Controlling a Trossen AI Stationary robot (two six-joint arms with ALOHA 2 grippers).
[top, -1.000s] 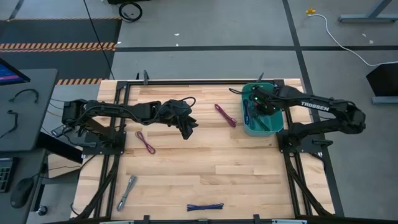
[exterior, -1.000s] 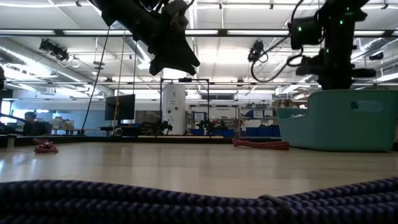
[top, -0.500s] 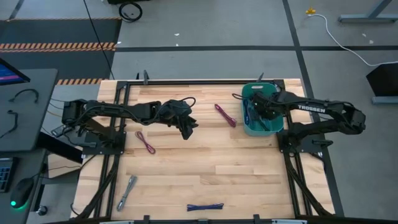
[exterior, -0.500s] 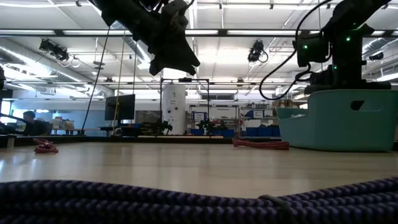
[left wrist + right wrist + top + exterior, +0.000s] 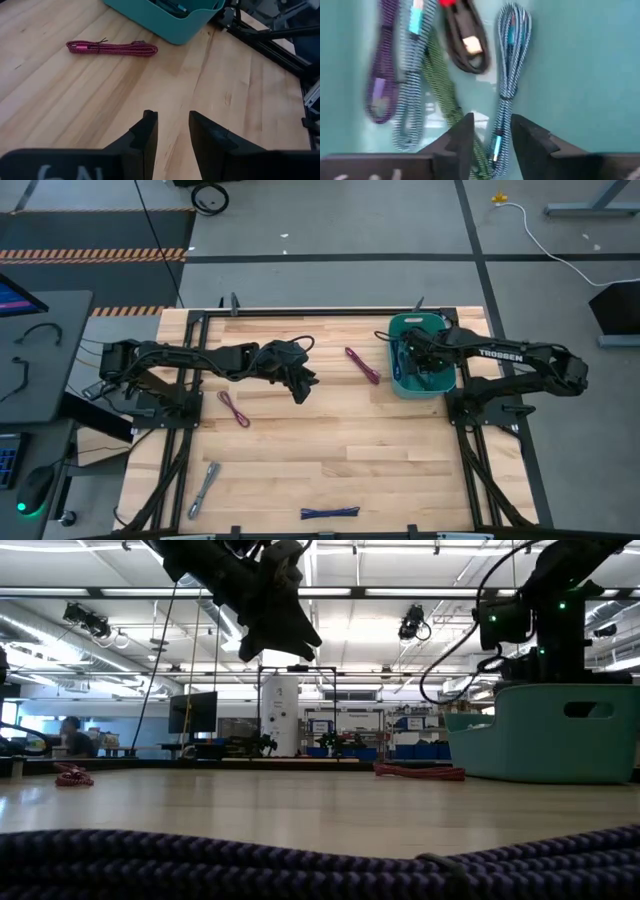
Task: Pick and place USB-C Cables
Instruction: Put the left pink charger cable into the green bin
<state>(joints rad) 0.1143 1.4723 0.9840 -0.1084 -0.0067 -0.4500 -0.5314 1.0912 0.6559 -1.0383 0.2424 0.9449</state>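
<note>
My right gripper stands open, pointing down inside the teal bin. Several USB-C cables lie on the bin floor: purple, teal-white, green, black-red and blue-teal, whose end shows below the gap between the fingers. My left gripper hangs open above the table's middle, holding nothing. On the table lie a magenta cable, a purple one, a silver one and a blue one.
The bin stands at the table's far right, beside the right arm's base frame. The left arm's frame takes up the left edge. Bare wood lies between the loose cables.
My right gripper has come down deeper into the teal bin, shifting a little toward the table's near edge.
</note>
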